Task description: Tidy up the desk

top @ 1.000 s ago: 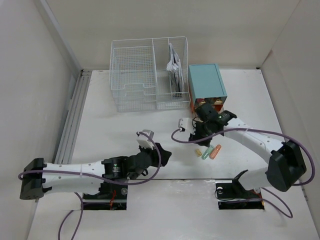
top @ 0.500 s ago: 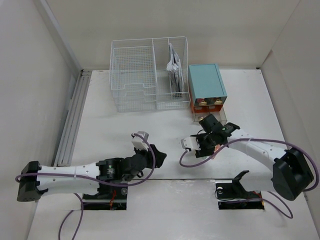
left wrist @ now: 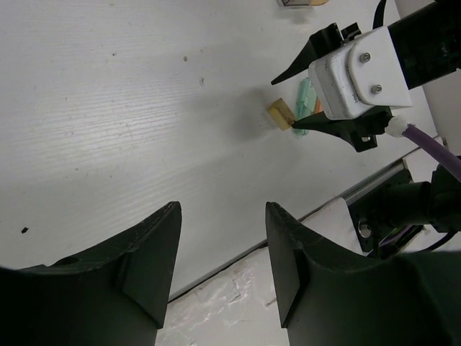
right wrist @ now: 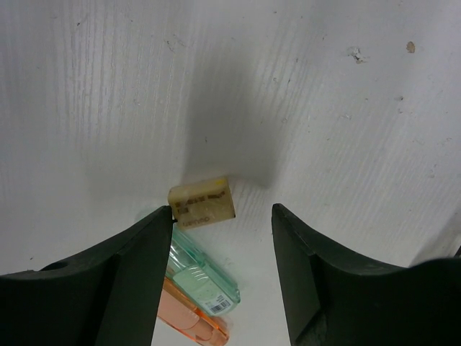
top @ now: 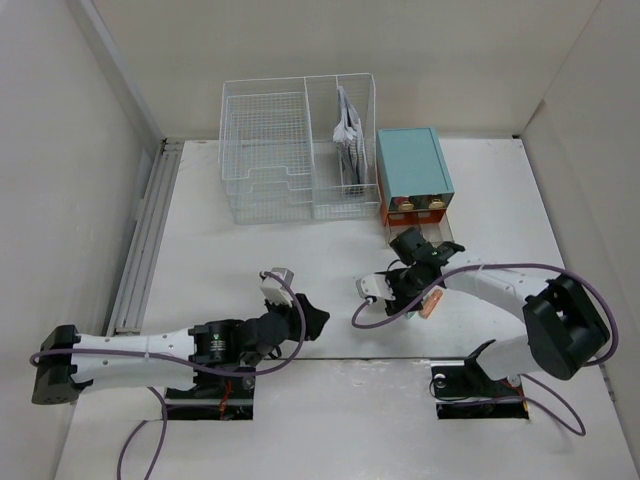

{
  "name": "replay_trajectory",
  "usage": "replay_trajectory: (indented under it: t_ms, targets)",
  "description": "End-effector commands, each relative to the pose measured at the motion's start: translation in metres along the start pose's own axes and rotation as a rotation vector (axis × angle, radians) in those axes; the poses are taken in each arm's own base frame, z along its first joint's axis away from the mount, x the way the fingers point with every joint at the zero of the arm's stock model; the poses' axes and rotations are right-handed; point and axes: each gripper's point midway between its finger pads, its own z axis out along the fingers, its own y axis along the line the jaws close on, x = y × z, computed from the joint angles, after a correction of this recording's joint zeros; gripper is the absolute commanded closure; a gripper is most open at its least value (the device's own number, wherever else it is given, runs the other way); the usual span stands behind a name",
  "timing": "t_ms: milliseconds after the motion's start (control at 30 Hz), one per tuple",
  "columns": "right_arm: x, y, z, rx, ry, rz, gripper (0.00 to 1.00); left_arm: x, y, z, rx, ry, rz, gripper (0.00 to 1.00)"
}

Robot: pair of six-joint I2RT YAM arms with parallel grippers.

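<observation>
The desk (top: pixel 220 260) is a broad white tabletop. A beige eraser (right wrist: pixel 202 202), a green highlighter (right wrist: pixel 204 277) and an orange highlighter (right wrist: pixel 189 317) lie together on it. My right gripper (right wrist: pixel 223 209) is open and low over them; the eraser sits by its left fingertip. In the top view the right gripper (top: pixel 405 288) covers most of them and only the orange highlighter (top: pixel 432 303) shows. My left gripper (top: pixel 312 322) is open and empty near the desk's front edge, left of the items. The left wrist view shows the eraser (left wrist: pixel 281 115) ahead.
A white wire-mesh rack (top: pixel 295 150) holding a striped cloth stands at the back. A teal drawer box (top: pixel 412 170) with a clear drawer (top: pixel 415 208) pulled out stands beside it. A metal rail (top: pixel 140 250) runs along the left wall.
My right gripper has moved from near the drawer box toward the near edge and now covers the eraser and highlighters. My left gripper has drawn back slightly toward the front edge.
</observation>
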Motion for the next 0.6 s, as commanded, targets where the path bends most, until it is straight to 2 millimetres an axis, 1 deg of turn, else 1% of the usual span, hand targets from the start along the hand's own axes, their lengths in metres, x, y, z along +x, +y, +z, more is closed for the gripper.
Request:
replay_trajectory:
  t_ms: [0, 67, 133, 233, 300, 367, 467, 500, 533, 567]
  targets:
    - [-0.0136, -0.0094, -0.0006, 0.016, -0.049, -0.037, 0.38, -0.0019, -0.0033, -0.0015, 0.023, -0.014, -0.023, 0.53]
    - [-0.0119, -0.008, 0.0023, 0.004, -0.044, -0.032, 0.38, -0.0019, -0.0033, -0.0015, 0.023, -0.014, -0.023, 0.53]
    - [-0.011, -0.0067, 0.0037, -0.021, -0.034, -0.01, 0.38, -0.0064, -0.0077, -0.0031, 0.035, -0.022, -0.034, 0.53]
    - [-0.0081, -0.0012, 0.0053, -0.057, -0.02, 0.005, 0.39, -0.0039, -0.0038, -0.0034, 0.022, -0.013, -0.022, 0.53]
    - [-0.0081, -0.0012, 0.0053, -0.057, -0.02, 0.005, 0.39, -0.0058, -0.0051, -0.0045, 0.029, -0.018, -0.029, 0.53]
    - [-0.0102, -0.0042, 0.0037, -0.039, -0.027, 0.016, 0.42, -0.0059, -0.0051, -0.0045, 0.029, -0.018, -0.029, 0.53]
    - [-0.0051, -0.0043, 0.0046, -0.03, -0.004, 0.026, 0.56, -0.0092, -0.0075, -0.0063, 0.035, -0.022, -0.034, 0.53]
    - [-0.0051, -0.0038, 0.0046, -0.03, -0.004, 0.038, 0.62, -0.0092, -0.0076, -0.0063, 0.035, -0.022, -0.034, 0.53]
    - [-0.0051, -0.0038, 0.0046, -0.03, -0.004, 0.038, 0.73, -0.0092, -0.0076, -0.0063, 0.035, -0.022, -0.034, 0.53]
    - [-0.0059, -0.0056, 0.0048, -0.022, -0.007, 0.044, 0.77, -0.0092, -0.0076, -0.0063, 0.035, -0.022, -0.034, 0.53]
